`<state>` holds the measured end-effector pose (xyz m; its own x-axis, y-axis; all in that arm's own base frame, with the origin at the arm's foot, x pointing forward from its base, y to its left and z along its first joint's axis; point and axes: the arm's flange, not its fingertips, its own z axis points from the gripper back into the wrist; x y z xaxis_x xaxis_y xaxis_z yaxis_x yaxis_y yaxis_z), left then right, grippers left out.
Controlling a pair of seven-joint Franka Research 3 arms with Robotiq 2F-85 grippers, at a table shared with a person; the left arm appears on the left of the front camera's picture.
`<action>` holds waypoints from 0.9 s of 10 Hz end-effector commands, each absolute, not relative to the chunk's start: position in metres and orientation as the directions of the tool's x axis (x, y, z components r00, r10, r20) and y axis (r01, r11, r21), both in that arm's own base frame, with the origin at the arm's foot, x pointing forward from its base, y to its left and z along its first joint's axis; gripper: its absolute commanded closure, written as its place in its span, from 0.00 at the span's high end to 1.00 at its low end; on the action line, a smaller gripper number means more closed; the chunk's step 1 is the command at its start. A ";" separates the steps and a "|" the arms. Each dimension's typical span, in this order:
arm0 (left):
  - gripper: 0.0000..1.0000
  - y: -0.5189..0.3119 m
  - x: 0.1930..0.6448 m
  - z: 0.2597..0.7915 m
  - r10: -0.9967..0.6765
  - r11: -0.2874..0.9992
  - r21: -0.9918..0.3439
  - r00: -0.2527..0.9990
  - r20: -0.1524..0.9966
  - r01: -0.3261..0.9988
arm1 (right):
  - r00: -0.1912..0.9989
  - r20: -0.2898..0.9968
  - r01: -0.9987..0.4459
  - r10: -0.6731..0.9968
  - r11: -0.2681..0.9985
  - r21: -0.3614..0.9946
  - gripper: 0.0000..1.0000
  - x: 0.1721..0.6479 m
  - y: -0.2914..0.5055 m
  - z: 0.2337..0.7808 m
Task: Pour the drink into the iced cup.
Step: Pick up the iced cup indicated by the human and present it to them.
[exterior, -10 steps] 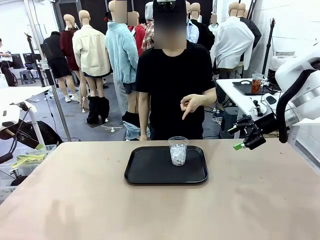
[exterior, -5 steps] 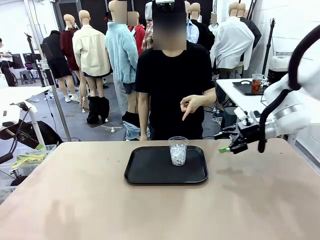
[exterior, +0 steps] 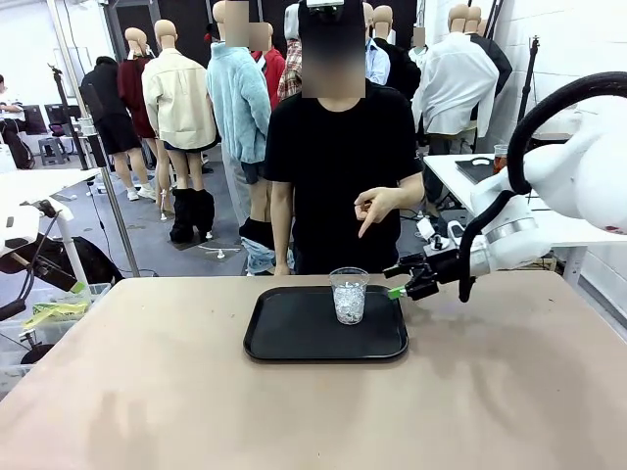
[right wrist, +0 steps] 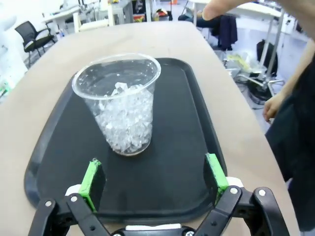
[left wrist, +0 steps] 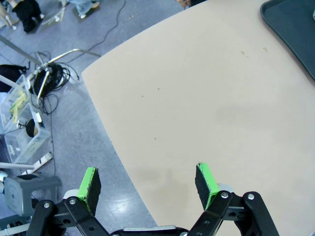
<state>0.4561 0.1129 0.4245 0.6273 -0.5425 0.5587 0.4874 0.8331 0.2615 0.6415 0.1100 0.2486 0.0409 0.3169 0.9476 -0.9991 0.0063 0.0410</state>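
Observation:
The iced cup, clear plastic and full of ice, stands on a black tray at the table's middle. My right gripper hangs open just right of it, above the tray's right rim, fingers aimed at the cup. In the right wrist view the iced cup stands on the tray ahead of the open right gripper, apart from it. A cup of the red-brown drink peeks out behind my right arm on a side table. My left gripper is open over the table's edge, holding nothing.
A person in a black shirt stands at the far side, one hand pointing down above the tray. That hand also enters the right wrist view at the top. A tray corner shows far from my left gripper.
My right arm has swung left from above the table's right part to the tray's right rim, close to the iced cup, jaws still open. The cup and the person's hand have not moved.

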 end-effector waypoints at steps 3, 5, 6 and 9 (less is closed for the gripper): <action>1.00 0.113 0.455 0.425 -0.543 0.834 0.269 0.626 0.560 0.482 | 0.052 0.945 -0.998 0.324 -0.027 0.064 1.00 0.650 0.150 0.233; 1.00 0.113 0.455 0.425 -0.543 0.834 0.269 0.626 0.560 0.482 | 0.046 0.942 -0.997 0.332 -0.050 0.066 1.00 0.639 0.158 0.225; 1.00 0.113 0.455 0.425 -0.543 0.834 0.269 0.626 0.560 0.482 | 0.036 0.944 -0.997 0.328 -0.050 0.056 1.00 0.633 0.157 0.224; 1.00 0.113 0.455 0.425 -0.543 0.834 0.269 0.626 0.560 0.482 | -0.004 0.950 -0.997 0.314 -0.073 0.020 1.00 0.616 0.157 0.226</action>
<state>0.4561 0.1129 0.4245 0.6273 -0.5425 0.5587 0.4873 0.8331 0.2617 0.6297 0.1581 0.2226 0.0250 0.3158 0.9485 -0.9966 -0.0669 0.0485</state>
